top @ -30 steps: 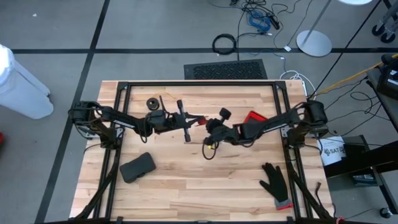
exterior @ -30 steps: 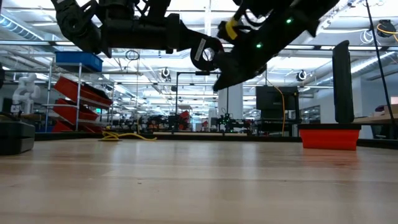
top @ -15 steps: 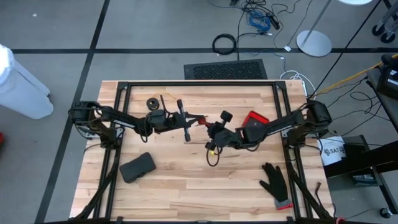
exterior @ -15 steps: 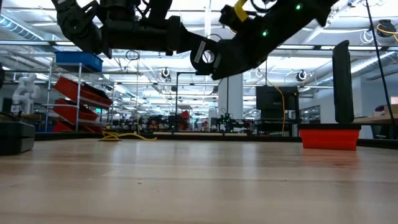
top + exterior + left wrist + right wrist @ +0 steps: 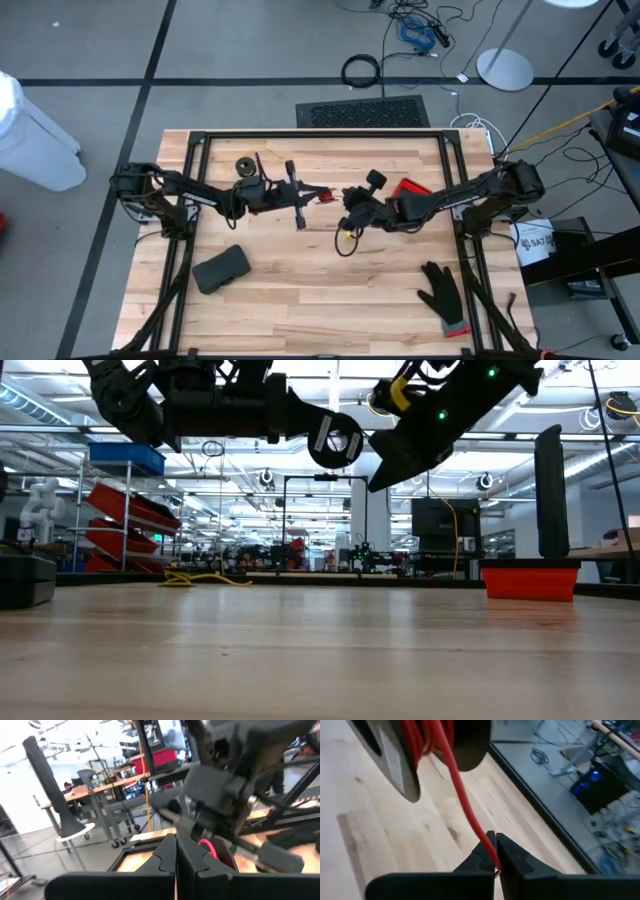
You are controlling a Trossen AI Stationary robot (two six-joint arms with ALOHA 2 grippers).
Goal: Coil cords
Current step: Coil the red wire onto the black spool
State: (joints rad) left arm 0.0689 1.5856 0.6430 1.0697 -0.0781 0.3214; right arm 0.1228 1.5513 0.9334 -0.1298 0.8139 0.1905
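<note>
Both arms meet over the middle of the table [image 5: 300, 290], held above the wood. The left fingers [image 5: 176, 851] are pressed together; from the wrist their tips close on the rim of a red spool [image 5: 212, 851], which shows just beyond them. In the high view the left gripper [image 5: 300, 195] sits at the red cord [image 5: 322, 195], which runs in a short line across to the right gripper [image 5: 347, 200].

The right fingers [image 5: 495, 851] are closed on the red cord [image 5: 462, 795], which runs taut from between their tips up to a black spool [image 5: 410, 755] wound with red turns. That spool hangs above bare table, close in front of the right wrist.

A black cord [image 5: 344, 240] loops down just below the right gripper. A second small black spool [image 5: 244, 165] lies on the table toward the far edge, behind the left arm.

Elsewhere on the table: a dark flat pad [image 5: 221, 269] near the left front, a black glove [image 5: 442, 293] near the right front, and a red tray [image 5: 410, 190] beside the right arm.

In the low view both arms hang above the wood, the round spool [image 5: 335, 442] between them
</note>
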